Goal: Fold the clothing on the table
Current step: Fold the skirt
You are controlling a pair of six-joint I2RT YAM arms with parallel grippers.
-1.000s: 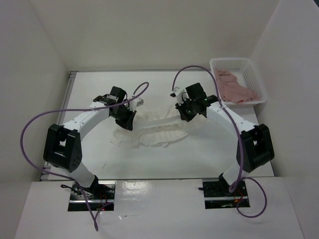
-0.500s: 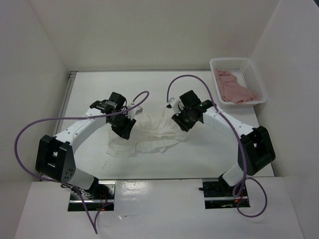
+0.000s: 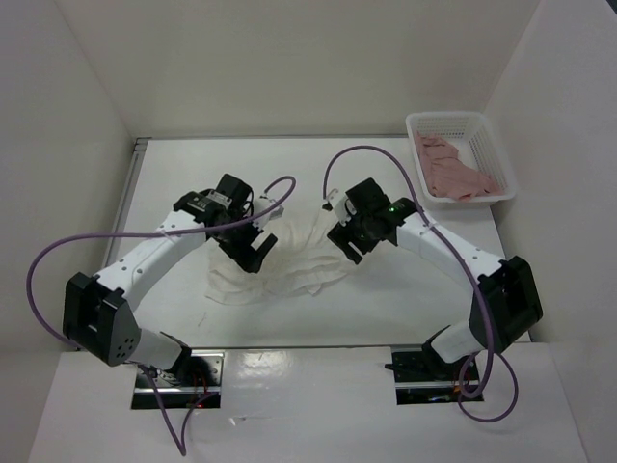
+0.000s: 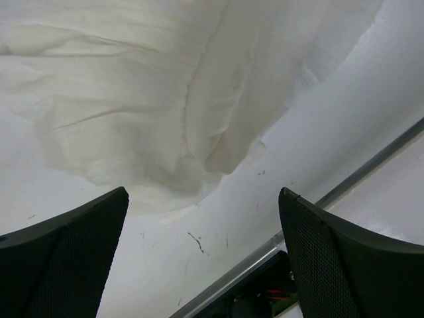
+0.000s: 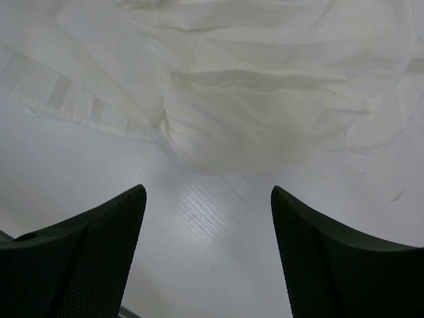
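Currently watching skirt (image 3: 294, 268) lying rumpled on counter (image 3: 183, 169), close by left end effector (image 3: 253, 251) and right end effector (image 3: 344, 240), both hanging spread, gripping nothing. Judging it light, thin, floppy; favouring pinching hem corners.

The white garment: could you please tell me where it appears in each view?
Top external: garment at the picture's centre.
Left wrist: garment fills the upper left.
Right wrist: garment spans the top.
Shared landmark: table, bare just below the garment's edge in all three.
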